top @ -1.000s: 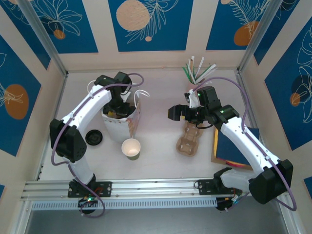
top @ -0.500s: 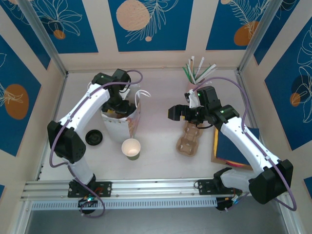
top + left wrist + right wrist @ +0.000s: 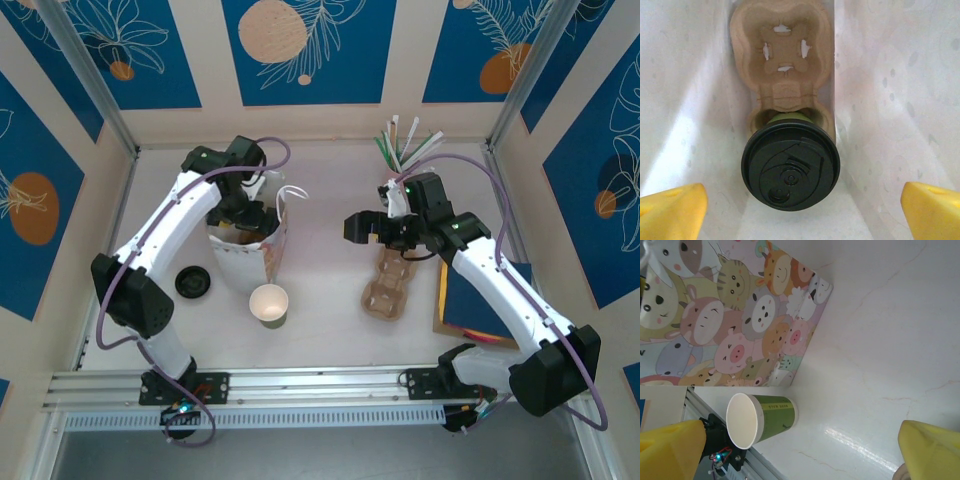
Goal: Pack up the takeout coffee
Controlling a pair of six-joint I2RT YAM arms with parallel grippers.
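the takeout coffee is seated in a carrier inside the bag; the left gripper and right gripper are spread wide, empty. the coffee could be tipped if the bag is snagged by the left fingers. counted: one bag, and two each of cups, lids and carriers, with an open cup, loose lid and spare carrier seen outside it.

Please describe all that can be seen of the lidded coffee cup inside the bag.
The takeout coffee is seen from above: a round black plastic lid with a moulded sip opening, and a sliver of green cup wall beneath it. It stands upright in one socket of the brown pulp carrier, inside the white bag. The left gripper's yellow fingers stand wide on either side, not touching it.
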